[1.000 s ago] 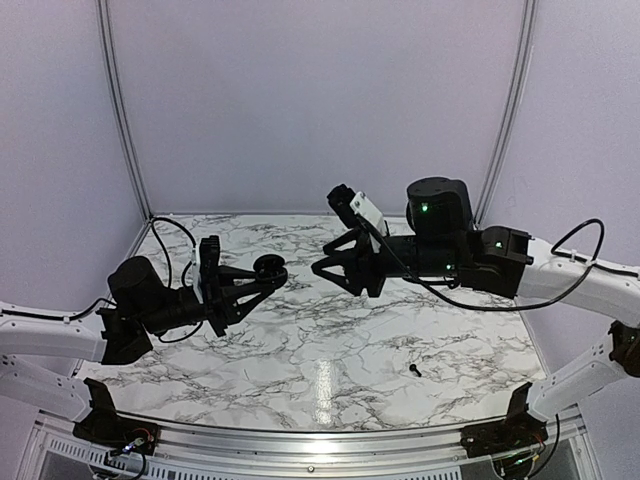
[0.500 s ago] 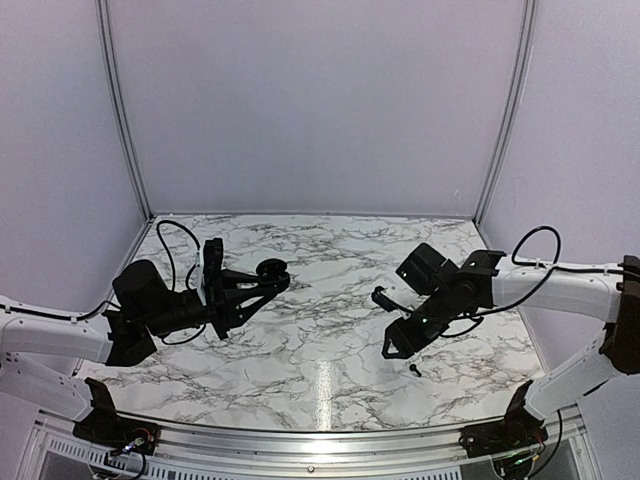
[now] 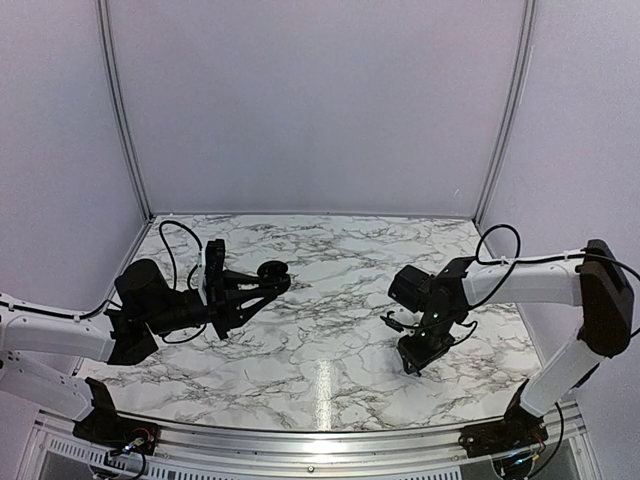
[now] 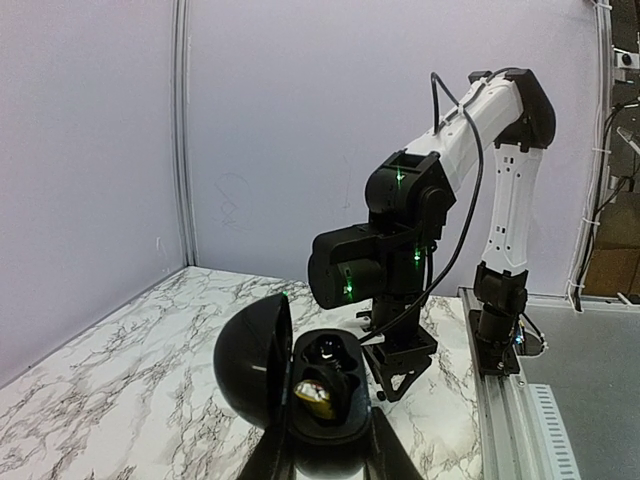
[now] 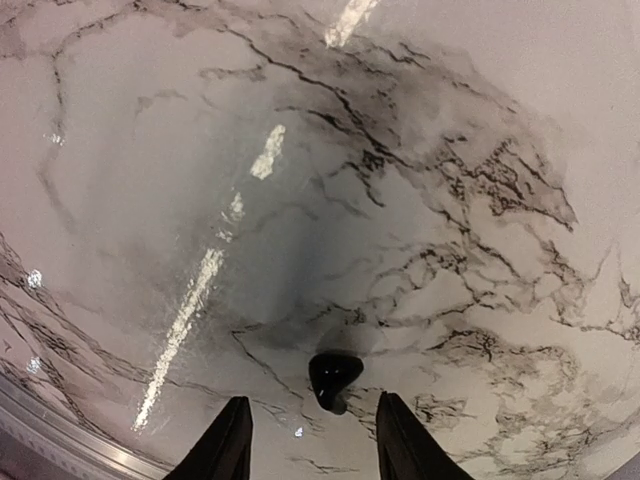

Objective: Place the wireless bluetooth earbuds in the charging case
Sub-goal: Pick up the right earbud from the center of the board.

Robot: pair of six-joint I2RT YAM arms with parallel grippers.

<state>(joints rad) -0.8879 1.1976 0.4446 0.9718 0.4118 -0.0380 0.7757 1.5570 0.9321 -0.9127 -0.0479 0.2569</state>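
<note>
tiny glossy black earbud (image 5: 333, 378) on white marble table (image 5: 450, 120), just ahead, centred between spread-apart right gripper (image 5: 312, 402) fingers, stem seemingly toward wrist; well apart from left gripper (image 4: 328, 458) pinching open black oval charging case (image 4: 340, 415).

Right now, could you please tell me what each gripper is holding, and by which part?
The left gripper holds the open black oval charging case by its lower shell. The right gripper holds nothing; a small black earbud lies before its open fingers.
</note>
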